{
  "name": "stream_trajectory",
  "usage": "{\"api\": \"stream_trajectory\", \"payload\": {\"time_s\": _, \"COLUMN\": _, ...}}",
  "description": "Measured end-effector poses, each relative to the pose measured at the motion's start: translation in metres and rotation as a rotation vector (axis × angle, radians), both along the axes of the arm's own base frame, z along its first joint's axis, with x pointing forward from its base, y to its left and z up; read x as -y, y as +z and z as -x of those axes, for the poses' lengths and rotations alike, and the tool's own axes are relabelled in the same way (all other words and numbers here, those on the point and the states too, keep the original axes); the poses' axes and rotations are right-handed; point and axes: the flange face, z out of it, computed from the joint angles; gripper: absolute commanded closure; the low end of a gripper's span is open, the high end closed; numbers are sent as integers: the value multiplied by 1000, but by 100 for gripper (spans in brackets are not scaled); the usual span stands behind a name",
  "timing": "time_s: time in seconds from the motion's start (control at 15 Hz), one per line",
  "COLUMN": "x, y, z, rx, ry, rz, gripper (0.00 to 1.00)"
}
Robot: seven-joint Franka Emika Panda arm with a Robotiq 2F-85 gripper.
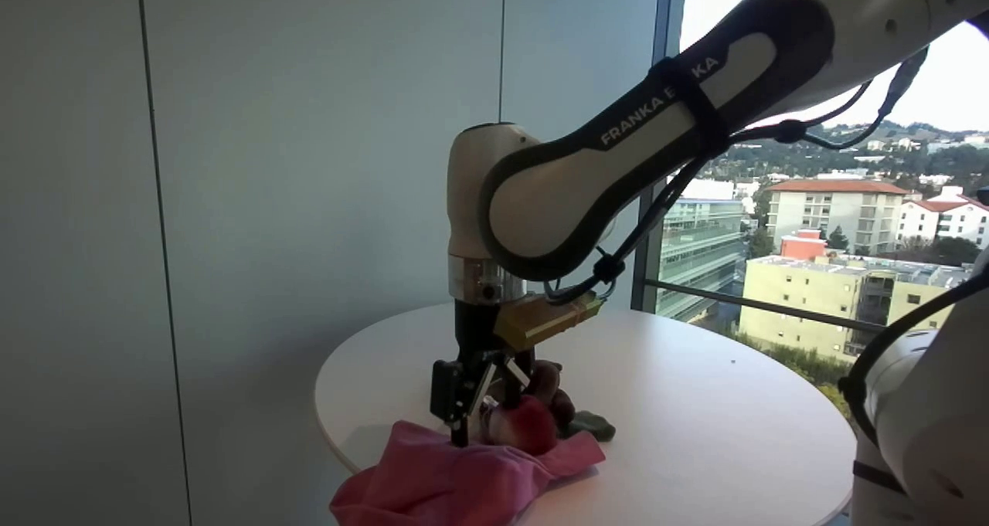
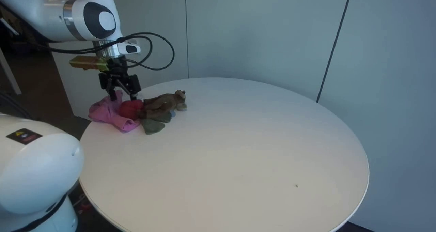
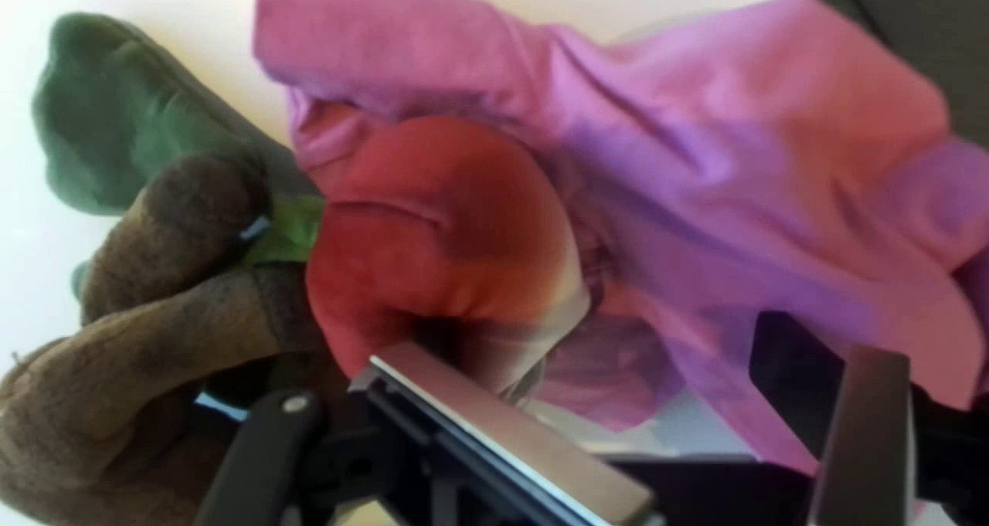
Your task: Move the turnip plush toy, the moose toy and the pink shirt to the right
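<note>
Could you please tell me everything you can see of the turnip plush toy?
The turnip plush toy has a plump red body fading to cream at one end, and green leaves at the other; it looks like soft fabric. It lies on its side on the white table, its body against the pink shirt and its leafy end partly covered by the moose toy. The open pincer has one finger close to it; contact is unclear.

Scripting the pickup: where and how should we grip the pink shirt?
I'd pinch a raised fold of the pink shirt from above, away from the turnip plush toy: the shirt lies crumpled with ridges to close on, while the toy's red bulb crowds the opposite edge.
</note>
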Motion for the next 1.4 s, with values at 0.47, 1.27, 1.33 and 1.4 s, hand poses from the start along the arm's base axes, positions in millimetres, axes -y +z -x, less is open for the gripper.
{"api": "stream_trajectory", "payload": {"time_s": 0.47, "x": 36, "y": -20, "z": 1, "rx": 149, "ry": -44, "rz": 314, "gripper": 27}}
{"api": "stream_trajectory", "payload": {"time_s": 1.27, "x": 47, "y": -12, "z": 30, "rx": -339, "ry": -151, "rz": 187, "gripper": 97}}
{"api": "stream_trajectory", "payload": {"time_s": 1.33, "x": 48, "y": -10, "z": 29, "rx": -345, "ry": -159, "rz": 182, "gripper": 93}}
{"api": "stream_trajectory", "payload": {"time_s": 1.4, "x": 49, "y": -5, "z": 23, "rx": -315, "ry": -164, "rz": 188, "gripper": 95}}
